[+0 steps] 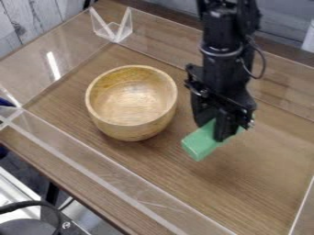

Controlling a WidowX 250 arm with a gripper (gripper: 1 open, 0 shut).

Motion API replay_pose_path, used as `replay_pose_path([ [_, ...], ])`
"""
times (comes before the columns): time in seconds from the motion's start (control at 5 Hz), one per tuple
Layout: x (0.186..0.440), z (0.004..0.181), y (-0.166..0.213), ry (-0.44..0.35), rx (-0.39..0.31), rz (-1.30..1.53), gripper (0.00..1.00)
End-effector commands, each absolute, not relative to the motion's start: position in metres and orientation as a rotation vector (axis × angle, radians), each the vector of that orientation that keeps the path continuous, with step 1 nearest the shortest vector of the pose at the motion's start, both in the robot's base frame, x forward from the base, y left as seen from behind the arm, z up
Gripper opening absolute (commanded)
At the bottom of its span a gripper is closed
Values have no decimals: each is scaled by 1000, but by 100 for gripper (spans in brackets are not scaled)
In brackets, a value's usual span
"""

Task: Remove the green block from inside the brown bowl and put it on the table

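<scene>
Camera view: gripper (218, 127), jaws clamped on the tilted green block (204, 142), whose lower end hangs near the table (135, 179), right of the empty brown bowl (131, 101). Released at this tilt, the block may topple or roll

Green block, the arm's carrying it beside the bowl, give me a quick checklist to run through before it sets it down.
1. Green block out of the brown bowl: ok, it hangs to the bowl's right and the bowl is empty.
2. End effector gripping the block: ok, the fingers are closed on its upper end.
3. Block level for placing: not ok, it hangs tilted.
4. Bare table beneath and around the block: ok.
5. Block touching the table: cannot tell, its lower end is very close.
6. Clear of the bowl's wall: ok, a gap shows.
</scene>
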State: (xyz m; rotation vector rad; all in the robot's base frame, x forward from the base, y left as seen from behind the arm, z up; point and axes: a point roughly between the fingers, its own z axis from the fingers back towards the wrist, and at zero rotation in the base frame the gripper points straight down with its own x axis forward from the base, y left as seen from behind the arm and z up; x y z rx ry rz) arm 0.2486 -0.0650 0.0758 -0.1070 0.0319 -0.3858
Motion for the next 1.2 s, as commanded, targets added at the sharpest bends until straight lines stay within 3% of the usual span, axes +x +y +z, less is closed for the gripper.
replay_pose_path([
  [0.0,266,88,-69,-39,-89,-395,0],
  [0.6,263,68,-73,-47,-86,-344,0],
  [1.0,264,67,-67,-81,-77,-325,0],
])
